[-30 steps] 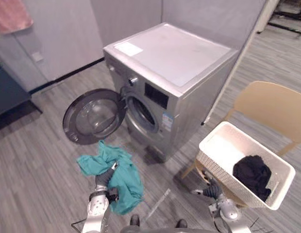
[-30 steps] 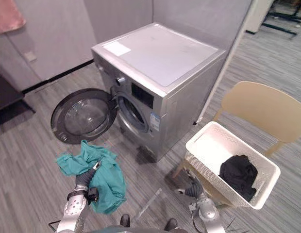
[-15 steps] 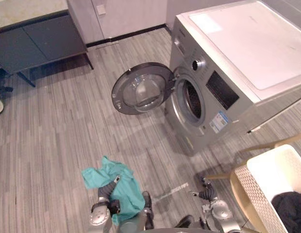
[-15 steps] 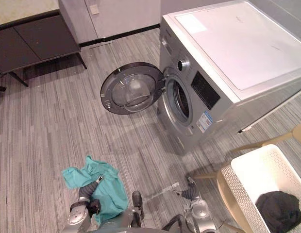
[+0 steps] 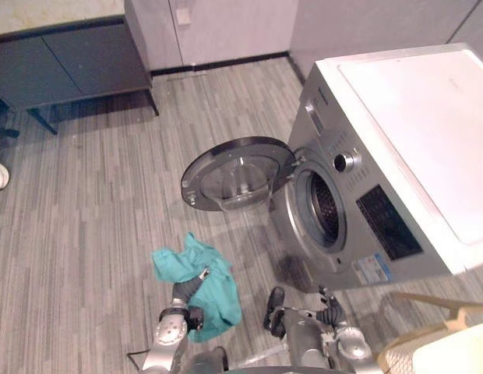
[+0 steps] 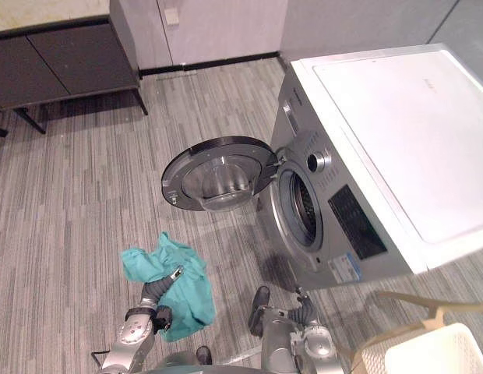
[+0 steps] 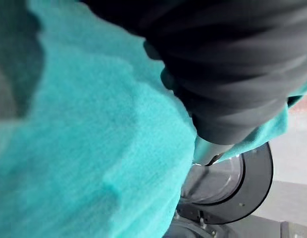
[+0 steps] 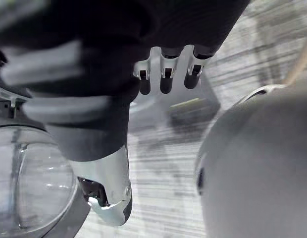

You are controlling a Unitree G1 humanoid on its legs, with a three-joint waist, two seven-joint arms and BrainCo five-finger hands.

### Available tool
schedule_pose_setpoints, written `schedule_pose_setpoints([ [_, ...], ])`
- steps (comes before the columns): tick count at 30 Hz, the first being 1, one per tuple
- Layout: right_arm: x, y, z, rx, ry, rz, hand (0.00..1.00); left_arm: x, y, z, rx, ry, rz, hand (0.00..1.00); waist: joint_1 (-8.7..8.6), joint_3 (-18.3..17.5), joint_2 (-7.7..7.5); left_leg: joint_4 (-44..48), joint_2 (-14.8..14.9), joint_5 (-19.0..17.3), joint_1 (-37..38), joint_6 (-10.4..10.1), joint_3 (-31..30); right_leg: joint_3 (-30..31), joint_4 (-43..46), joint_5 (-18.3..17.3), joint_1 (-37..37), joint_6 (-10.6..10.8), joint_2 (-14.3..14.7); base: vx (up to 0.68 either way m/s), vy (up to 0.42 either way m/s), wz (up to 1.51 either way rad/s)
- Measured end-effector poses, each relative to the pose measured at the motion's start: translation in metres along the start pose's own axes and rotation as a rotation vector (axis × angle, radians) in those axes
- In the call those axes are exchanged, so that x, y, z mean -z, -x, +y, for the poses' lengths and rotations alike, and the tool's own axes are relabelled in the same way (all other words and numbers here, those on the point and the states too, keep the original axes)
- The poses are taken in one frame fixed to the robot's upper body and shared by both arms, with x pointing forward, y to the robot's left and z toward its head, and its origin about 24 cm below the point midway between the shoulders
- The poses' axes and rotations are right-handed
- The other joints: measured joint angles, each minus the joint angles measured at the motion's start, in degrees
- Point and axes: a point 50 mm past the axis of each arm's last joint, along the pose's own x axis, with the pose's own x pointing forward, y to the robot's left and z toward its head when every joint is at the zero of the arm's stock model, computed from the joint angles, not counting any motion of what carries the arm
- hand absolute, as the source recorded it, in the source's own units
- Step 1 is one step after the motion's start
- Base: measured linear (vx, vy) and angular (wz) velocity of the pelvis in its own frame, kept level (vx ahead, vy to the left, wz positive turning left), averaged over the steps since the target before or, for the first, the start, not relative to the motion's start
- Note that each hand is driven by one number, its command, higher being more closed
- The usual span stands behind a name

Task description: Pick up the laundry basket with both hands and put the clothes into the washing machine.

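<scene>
**Teal garment at the left hand, basket off at the lower right**

The washing machine [image 5: 397, 140] stands at 3 o'clock in the head views. Its round door [image 5: 237, 173] is swung wide open toward 9 o'clock, and the drum opening [image 5: 323, 210] faces 8 o'clock.

On the near side of the door, at 7 o'clock from it, the left hand [image 5: 187, 288] is up among the folds of a teal garment [image 5: 214, 300]. The cloth spreads past the hand toward 11 o'clock and hangs beside it toward 5 o'clock, above the grey plank floor [image 5: 86, 218]. In the left wrist view the cloth wraps close round the hand, and the hand is clenched on it.

The right hand [image 5: 329, 305] is low at 5 o'clock, below the machine's front. Its fingers [image 8: 166, 82] hang relaxed with nothing in them.

The white laundry basket [image 6: 440, 354] shows as a corner at the far 5 o'clock edge. It sits on a tan chair [image 5: 428, 300], apart from both hands.

A dark cabinet [image 5: 70, 66] stands along the wall at 11 o'clock.
</scene>
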Motion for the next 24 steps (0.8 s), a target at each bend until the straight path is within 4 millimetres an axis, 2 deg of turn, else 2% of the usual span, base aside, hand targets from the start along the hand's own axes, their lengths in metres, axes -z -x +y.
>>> schedule_pose_setpoints([
  [1,-0.001,0.0,0.0,-0.006,0.001,-0.005,0.0,0.003,0.002,-0.005,0.01,0.015,0.011,1.0,0.75,0.36,1.36,12.42,4.25,2.0,-3.79,-1.42,0.78,0.73,-2.6,-0.47,3.71,-1.3,3.36,0.52,-0.255,-0.57],
  [2,-0.001,0.0,0.0,-0.008,-0.001,-0.005,0.0,0.004,0.003,-0.007,0.011,0.023,0.018,1.0,1.05,0.37,1.61,18.69,6.19,1.54,-5.76,-1.22,1.22,1.67,-3.82,-0.67,5.98,-1.64,4.97,0.61,-0.257,-0.79],
  [3,-0.001,0.0,0.0,-0.008,-0.002,-0.006,0.0,0.004,0.003,-0.01,0.02,0.028,0.017,1.0,1.36,0.65,1.19,24.25,7.48,0.81,-7.19,-0.21,1.5,3.43,-5.75,-0.88,9.31,-1.91,6.22,0.57,-0.202,-0.89],
  [5,-0.001,0.0,-0.002,-0.001,-0.006,-0.01,0.0,-0.003,-0.001,-0.021,0.063,0.022,-0.009,1.0,1.95,1.19,0.09,25.08,7.51,-0.15,-9.51,1.31,2.8,6.91,-8.23,-0.87,13.86,-1.91,6.31,0.45,-0.105,-0.87],
  [7,0.002,0.0,-0.004,-0.011,0.015,0.001,0.0,-0.011,-0.006,-0.028,0.079,0.028,-0.035,1.0,2.08,1.3,-0.01,19.28,6.79,-0.62,-11.98,2.08,2.01,9.74,-9.98,-0.86,16.23,-1.88,6.31,0.36,0.003,-0.7],
  [8,0.004,0.0,-0.001,-0.014,0.007,0.011,0.0,-0.014,-0.008,-0.03,0.083,0.032,-0.045,1.0,2.18,1.58,-0.12,14.17,5.3,-0.67,-12.97,2.16,-0.32,11.15,-10.35,-0.85,17.14,-1.86,6.17,0.24,0.099,-0.69],
  [10,0.004,0.0,0.003,-0.012,-0.01,0.018,0.0,-0.016,-0.009,-0.031,0.083,0.031,-0.051,1.0,2.27,1.6,-0.13,-0.84,0.87,0.0,-12.72,1.47,-9.09,14.57,-10.44,-0.9,18.34,-1.18,6.04,0.29,0.205,-1.08],
  [11,0.002,-0.001,0.004,-0.013,-0.01,0.009,0.0,-0.015,-0.009,-0.032,0.083,0.025,-0.05,1.0,2.47,1.36,0.36,-9.17,-0.61,3.95,-11.68,0.66,-14.08,16.61,-10.48,-2.07,19.12,1.68,6.21,0.25,0.236,-1.19],
  [12,0.003,-0.001,0.002,-0.009,-0.006,0.007,0.0,-0.013,-0.007,-0.034,0.089,0.025,-0.044,1.0,2.45,0.82,1.31,-11.67,-0.27,8.07,-11.81,1.09,-15.07,17.51,-10.53,-2.94,19.35,3.0,6.79,0.25,0.29,-1.23],
  [13,0.004,-0.001,-0.006,0.003,0.012,0.01,0.0,-0.011,-0.005,-0.041,0.108,0.031,-0.033,1.0,2.14,0.53,4.07,-13.07,1.03,12.97,-11.94,0.36,-15.9,19.19,-10.55,-4.09,20.15,4.53,8.66,0.2,0.297,-0.84],
  [14,0.007,0.001,-0.003,0.007,-0.001,0.023,0.0,-0.01,-0.008,-0.04,0.123,0.002,-0.024,1.0,1.78,0.13,2.51,-12.65,0.05,11.56,-11.2,0.82,-13.93,20.62,-9.39,-5.14,19.5,5.97,6.31,0.19,0.287,-0.73],
  [16,0.009,0.003,0.001,0.001,-0.011,0.026,0.0,-0.013,-0.011,-0.037,0.129,-0.019,-0.039,1.0,2.18,-0.81,0.55,-14.99,-1.47,11.36,-10.17,1.45,-10.19,23.28,-6.92,-6.37,16.78,7.73,3.82,0.11,0.241,-0.64],
  [17,0.007,0.002,0.004,-0.008,-0.014,0.016,0.0,-0.013,-0.011,-0.033,0.124,-0.035,-0.039,1.0,2.15,-1.13,-0.02,-14.87,-2.32,10.43,-9.91,3.01,-7.37,25.67,-5.62,-7.06,15.05,8.79,2.38,0.07,0.242,-0.8],
  [20,-0.006,-0.003,0.01,-0.032,0.003,-0.021,0.0,-0.012,-0.012,-0.023,0.104,-0.058,-0.036,1.0,2.13,-1.08,-0.1,-13.26,-2.32,8.08,-9.35,5.6,0.01,29.64,-2.04,-7.3,10.79,10.43,0.7,0.02,0.234,-1.11],
  [21,-0.007,-0.004,0.011,-0.038,0.007,-0.026,0.0,-0.012,-0.012,-0.02,0.098,-0.06,-0.036,1.0,2.13,-1.04,-0.18,-13.5,-2.18,7.95,-8.96,5.8,1.47,27.73,-1.39,-6.99,9.96,10.81,-0.08,-0.02,0.17,-1.25],
  [22,-0.01,-0.005,0.013,-0.045,0.015,-0.034,0.0,-0.013,-0.012,-0.017,0.086,-0.062,-0.038,1.0,2.12,-0.98,-0.35,-14.11,-1.94,7.66,-7.9,6.24,4.19,21.43,-0.33,-6.32,8.9,10.35,-2.01,-0.04,0.122,-1.15],
  [23,-0.009,-0.005,0.013,-0.041,0.017,-0.03,0.0,-0.014,-0.013,-0.015,0.077,-0.059,-0.041,1.0,2.01,-0.9,-0.4,-14.99,-1.75,7.01,-6.09,6.57,7.06,10.62,1.48,-6.6,8.75,9.12,-4.92,-0.03,0.093,-1.09],
  [24,-0.008,-0.005,0.013,-0.038,0.018,-0.025,0.0,-0.015,-0.013,-0.015,0.077,-0.059,-0.044,1.0,2.0,-0.89,-0.38,-15.01,-1.55,6.47,-5.48,6.51,7.96,7.07,2.11,-6.98,8.97,8.47,-5.94,-0.01,0.056,-0.91],
])
